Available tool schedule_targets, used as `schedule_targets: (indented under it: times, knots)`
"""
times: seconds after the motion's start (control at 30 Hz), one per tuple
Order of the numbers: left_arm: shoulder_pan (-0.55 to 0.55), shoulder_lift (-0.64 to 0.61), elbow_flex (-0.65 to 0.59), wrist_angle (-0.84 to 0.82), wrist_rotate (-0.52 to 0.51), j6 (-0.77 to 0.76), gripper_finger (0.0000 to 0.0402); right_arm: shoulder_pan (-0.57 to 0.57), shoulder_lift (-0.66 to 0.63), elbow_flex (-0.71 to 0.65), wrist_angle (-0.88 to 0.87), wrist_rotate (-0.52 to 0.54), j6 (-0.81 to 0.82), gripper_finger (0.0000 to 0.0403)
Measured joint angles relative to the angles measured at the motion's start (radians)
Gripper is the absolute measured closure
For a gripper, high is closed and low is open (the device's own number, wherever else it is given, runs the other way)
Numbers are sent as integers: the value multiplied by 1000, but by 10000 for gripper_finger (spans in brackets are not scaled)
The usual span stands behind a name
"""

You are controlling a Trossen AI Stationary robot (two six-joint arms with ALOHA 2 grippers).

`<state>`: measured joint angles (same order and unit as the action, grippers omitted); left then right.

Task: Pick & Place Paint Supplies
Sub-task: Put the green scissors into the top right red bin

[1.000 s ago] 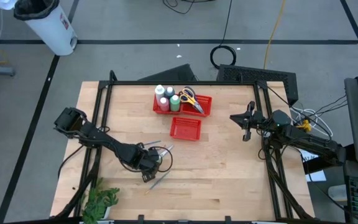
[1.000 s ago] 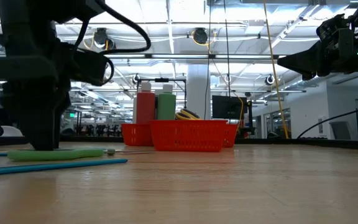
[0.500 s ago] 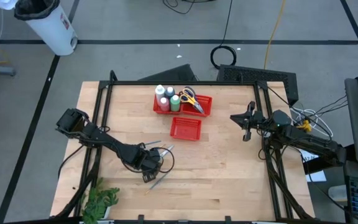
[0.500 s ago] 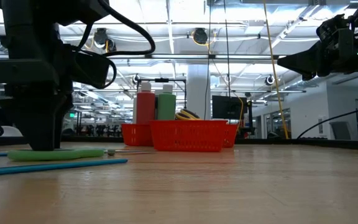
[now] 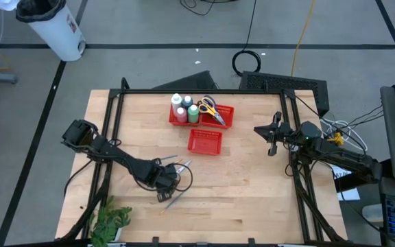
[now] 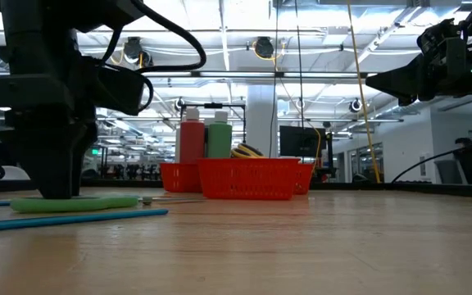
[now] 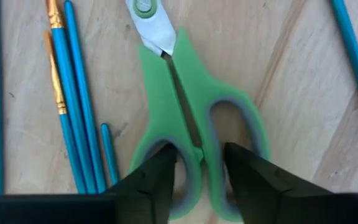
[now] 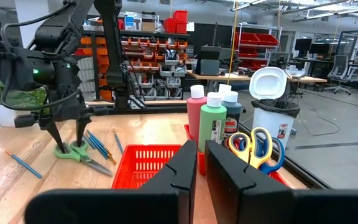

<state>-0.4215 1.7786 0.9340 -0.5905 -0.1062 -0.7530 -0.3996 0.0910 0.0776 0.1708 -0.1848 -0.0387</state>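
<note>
Left gripper (image 7: pixel 196 168) is down on the wooden table (image 5: pixel 252 199) at its near-left part, fingers straddling the inner edges of the two loops of the green-handled scissors (image 7: pixel 188 118). The jaws stand part-way apart, one finger in each loop region, touching or just beside the plastic; the scissors lie flat on the wood, not lifted. Judgement: this placement suits a pinch across the central bridge, the narrowest graspable part.

Just beside the scissors lie thin blue paintbrushes with orange ferrules (image 7: pixel 73 106), loose and roughly parallel, so they wait their turn.

Farther on, mid-table, an empty red mesh basket (image 5: pixel 205 141) sits in front of a second red mesh basket (image 5: pixel 219 122) holding white-capped paint bottles (image 5: pixel 184 106) and yellow-handled scissors (image 5: pixel 211 107). Judgement: the loose items belong in the baskets.

Right gripper (image 8: pixel 199 163) hangs over the table's far-right side, fingers together, holding nothing, parked clear of the work. Green leafy plant (image 5: pixel 112 223) at the near-left edge.
</note>
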Motion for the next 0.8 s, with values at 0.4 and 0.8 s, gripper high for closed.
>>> schedule_targets:
  times: [0.4,0.8]
  knots:
    - [0,0,0,15,4,19,324,0,0,0,0,0,0,378]
    - [-7,7,48,-36,-13,75,323,0,0,0,0,0,0,379]
